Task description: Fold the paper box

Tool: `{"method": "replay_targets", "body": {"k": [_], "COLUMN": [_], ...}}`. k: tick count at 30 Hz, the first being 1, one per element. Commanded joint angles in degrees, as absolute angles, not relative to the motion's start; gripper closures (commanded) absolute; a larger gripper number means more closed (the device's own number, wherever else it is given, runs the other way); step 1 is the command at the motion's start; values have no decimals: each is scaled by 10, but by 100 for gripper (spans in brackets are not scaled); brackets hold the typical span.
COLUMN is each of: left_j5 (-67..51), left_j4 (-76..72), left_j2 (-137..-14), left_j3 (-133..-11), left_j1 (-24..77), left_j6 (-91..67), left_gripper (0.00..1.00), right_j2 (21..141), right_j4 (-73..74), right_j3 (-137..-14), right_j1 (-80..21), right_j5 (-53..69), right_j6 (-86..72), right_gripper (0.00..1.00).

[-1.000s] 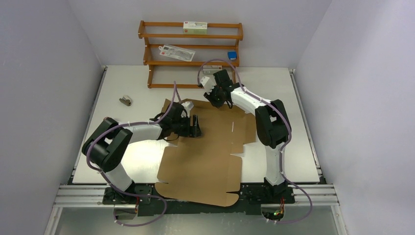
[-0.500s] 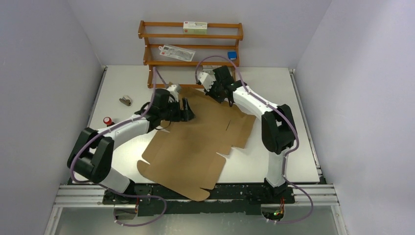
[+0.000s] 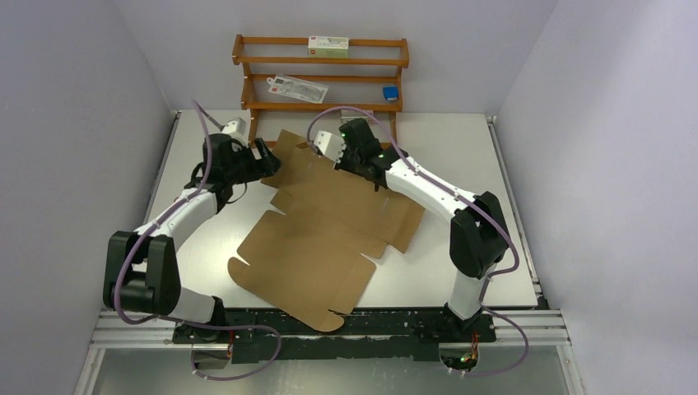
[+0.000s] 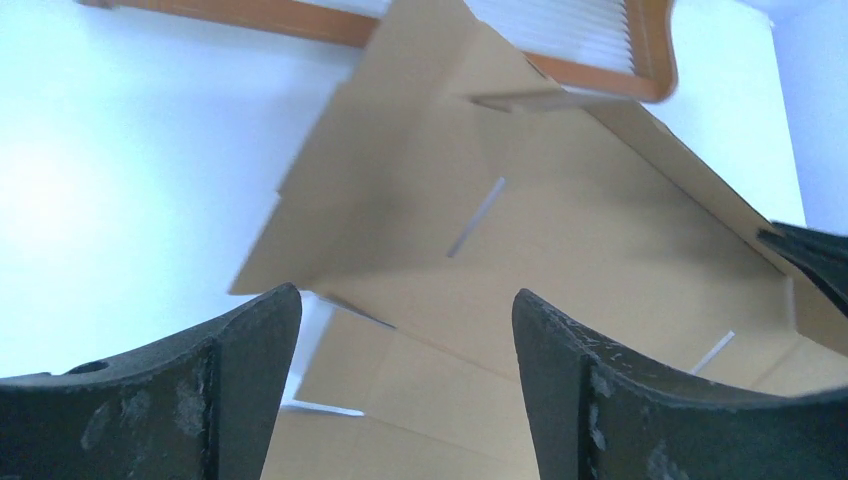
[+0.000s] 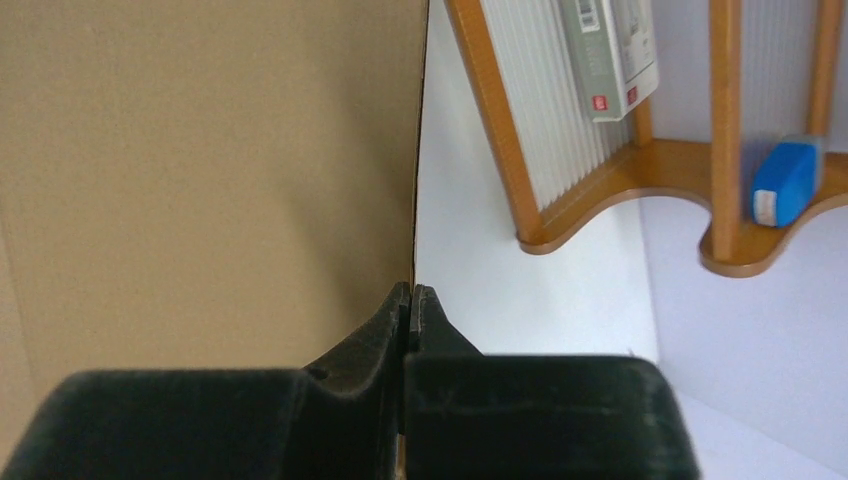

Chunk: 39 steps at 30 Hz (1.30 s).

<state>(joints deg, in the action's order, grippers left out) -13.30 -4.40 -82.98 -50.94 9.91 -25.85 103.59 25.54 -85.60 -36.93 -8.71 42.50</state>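
I count one box [image 3: 317,239] on the table [image 3: 461,164], its 12 o'clock flap [image 3: 298,152] raised. My two grippers: right gripper [image 5: 411,300] clenched on that flap's edge; left gripper [image 4: 405,310] released, hovering at the 11 o'clock corner.

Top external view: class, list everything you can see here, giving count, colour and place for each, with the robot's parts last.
paper box: one, brown, unfolded on the table's centre, far flap lifted
table: one, white, under everything
shelf rack: one, orange-brown wood, at the table's far edge
cartons: two, one white and green, top shelf; one pale grey, bottom shelf
packet: one, clear and white, middle shelf
blue item: one, blue, rack's right end, below the top shelf
left gripper: one, black, open, by the box's far left corner
right gripper: one, black, shut on the box's lifted edge
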Motion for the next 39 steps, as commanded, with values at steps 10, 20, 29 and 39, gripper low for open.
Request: {"method": "replay_targets", "body": {"k": [10,20,29,39], "left_j5": [-240,-286,-373,-452], "left_j4": [-198,-289,-342,-360], "left_j2": [-826,-885,-958,-1012], "left_j3": [-454,-441,-493,-539], "left_j1": [-4,-13,-18,-18], "left_j6": [-208,-152,-110,-60], "left_gripper": [18,20,23,27], "right_j2": [1000,978,951,952], "right_j4": [201,164,151,131], "right_j3": [-864,-809,-759,-746], "right_j1": [-451,-491,-503,-525], "right_j5": [-277,-323,-328,-351], "right_j6": [580,617,609,626], "right_gripper": [100,100,100,100]}}
